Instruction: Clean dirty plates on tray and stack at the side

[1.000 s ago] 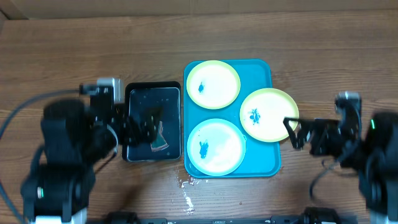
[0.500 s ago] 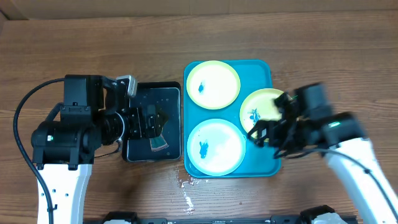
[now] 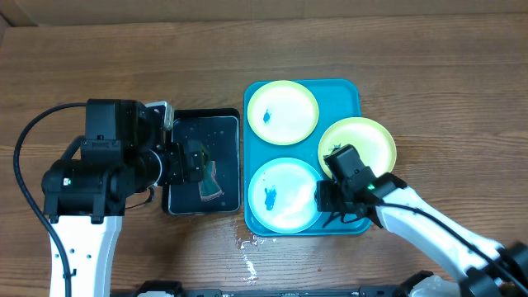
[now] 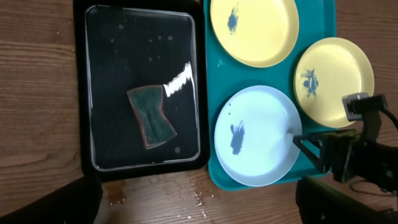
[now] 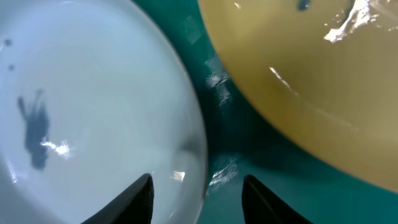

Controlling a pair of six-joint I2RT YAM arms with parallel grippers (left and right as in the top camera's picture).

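On the turquoise tray point(image 3: 361, 216) lie three plates, each with a blue smear: a far one point(image 3: 283, 112), a right one point(image 3: 363, 144) and a near one point(image 3: 285, 195). My right gripper point(image 3: 322, 196) sits low at the near plate's right rim. In the right wrist view its jaws point(image 5: 200, 194) stand apart astride that rim point(image 5: 198, 155), one finger over the plate and one over the tray floor point(image 5: 249, 149), neither touching. My left gripper point(image 3: 194, 161) hangs wide open and empty above the black tray point(image 3: 170, 124), where the sponge point(image 4: 151, 116) lies in water.
The black tray point(image 4: 84, 93) of water stands right against the turquoise tray's left side. Water drops point(image 3: 247, 247) spot the wood in front of both trays. Bare wooden table point(image 3: 445, 99) lies to the right of the tray and along the far side.
My right arm has swung in from the table's right side to the near plate's right rim, and its jaws have narrowed. The left arm has only shifted slightly over the black tray.
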